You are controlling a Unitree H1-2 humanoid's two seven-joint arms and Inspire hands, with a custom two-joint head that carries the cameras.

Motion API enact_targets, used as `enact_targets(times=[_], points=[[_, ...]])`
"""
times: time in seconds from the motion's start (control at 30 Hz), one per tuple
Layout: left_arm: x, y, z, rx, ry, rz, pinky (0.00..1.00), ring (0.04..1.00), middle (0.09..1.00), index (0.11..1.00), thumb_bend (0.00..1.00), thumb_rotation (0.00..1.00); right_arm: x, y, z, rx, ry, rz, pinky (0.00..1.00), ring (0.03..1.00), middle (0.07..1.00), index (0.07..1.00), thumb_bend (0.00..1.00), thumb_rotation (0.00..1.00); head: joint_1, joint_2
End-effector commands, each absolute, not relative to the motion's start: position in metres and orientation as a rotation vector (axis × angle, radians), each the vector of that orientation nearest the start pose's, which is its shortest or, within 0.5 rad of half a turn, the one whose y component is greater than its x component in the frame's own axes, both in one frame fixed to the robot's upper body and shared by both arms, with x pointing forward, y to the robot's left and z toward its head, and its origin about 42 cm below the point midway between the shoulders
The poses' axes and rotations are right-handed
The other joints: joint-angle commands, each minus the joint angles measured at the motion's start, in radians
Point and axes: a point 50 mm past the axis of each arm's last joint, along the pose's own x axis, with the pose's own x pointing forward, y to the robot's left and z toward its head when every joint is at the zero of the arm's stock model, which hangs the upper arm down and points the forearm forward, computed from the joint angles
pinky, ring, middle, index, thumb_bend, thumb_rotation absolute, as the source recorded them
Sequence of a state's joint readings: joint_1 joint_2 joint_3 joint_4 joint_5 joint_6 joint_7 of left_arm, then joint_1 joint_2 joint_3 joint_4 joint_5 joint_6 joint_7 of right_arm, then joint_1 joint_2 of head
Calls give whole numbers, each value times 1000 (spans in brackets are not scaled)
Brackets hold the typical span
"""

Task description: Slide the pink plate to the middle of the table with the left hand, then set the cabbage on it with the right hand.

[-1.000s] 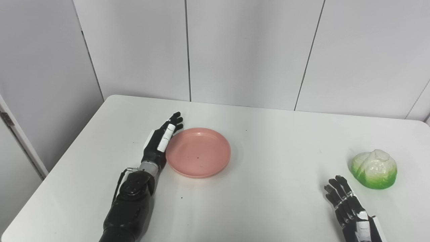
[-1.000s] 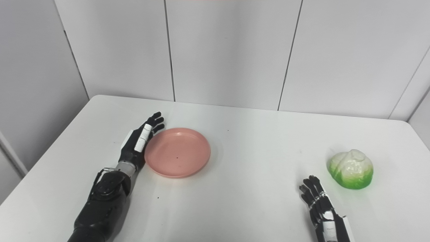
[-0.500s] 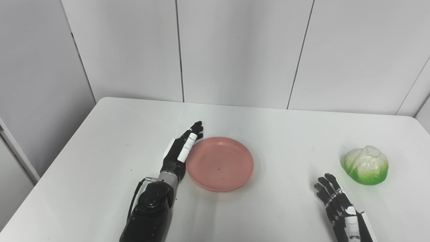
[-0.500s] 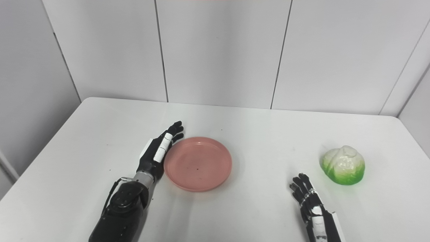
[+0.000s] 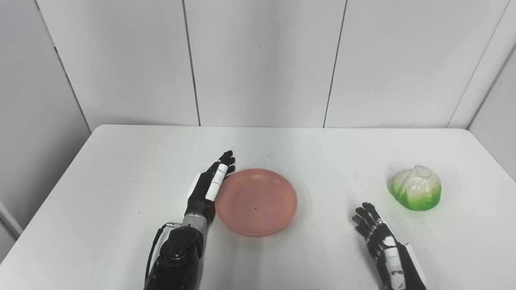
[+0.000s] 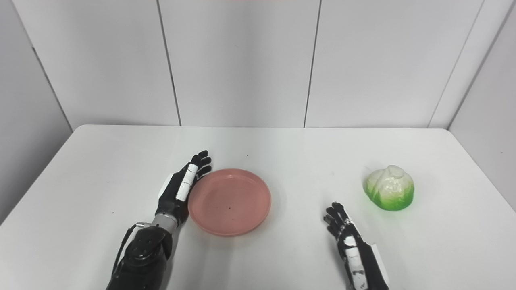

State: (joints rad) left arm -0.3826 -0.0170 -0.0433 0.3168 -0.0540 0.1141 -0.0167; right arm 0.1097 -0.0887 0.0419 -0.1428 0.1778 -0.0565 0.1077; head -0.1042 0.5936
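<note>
The empty pink plate (image 5: 256,201) lies flat near the middle of the white table (image 5: 121,169). My left hand (image 5: 209,187) stands on edge with straight fingers, its palm side against the plate's left rim, holding nothing. The green and white cabbage (image 5: 415,187) sits at the right side of the table. My right hand (image 5: 377,235) rests low near the front edge with its fingers spread, a short way to the front left of the cabbage and not touching it.
Grey wall panels (image 5: 262,60) rise just behind the table's far edge. A wall (image 6: 487,121) also stands close on the right side. Bare tabletop separates the plate from the cabbage.
The camera has swung to the right, shifting the whole picture. The left hand has pushed the plate to the right, nearer the table's middle. The right hand stays low near the front edge.
</note>
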Motion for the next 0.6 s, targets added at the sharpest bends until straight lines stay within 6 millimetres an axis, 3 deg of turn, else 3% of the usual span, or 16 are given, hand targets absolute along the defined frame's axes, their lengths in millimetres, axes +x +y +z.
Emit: enact_targets(times=[0.0,0.57], points=[[396,140,126,-30,100,-199,850,893,897,862,824,921,246,-210,109,117,-53,136,966,914,918,921,920,967,-15,2],[386,123,128,-94,132,-203,917,914,910,867,822,927,254,-173,118,98,-71,136,969,919,931,933,951,977,-163,21]])
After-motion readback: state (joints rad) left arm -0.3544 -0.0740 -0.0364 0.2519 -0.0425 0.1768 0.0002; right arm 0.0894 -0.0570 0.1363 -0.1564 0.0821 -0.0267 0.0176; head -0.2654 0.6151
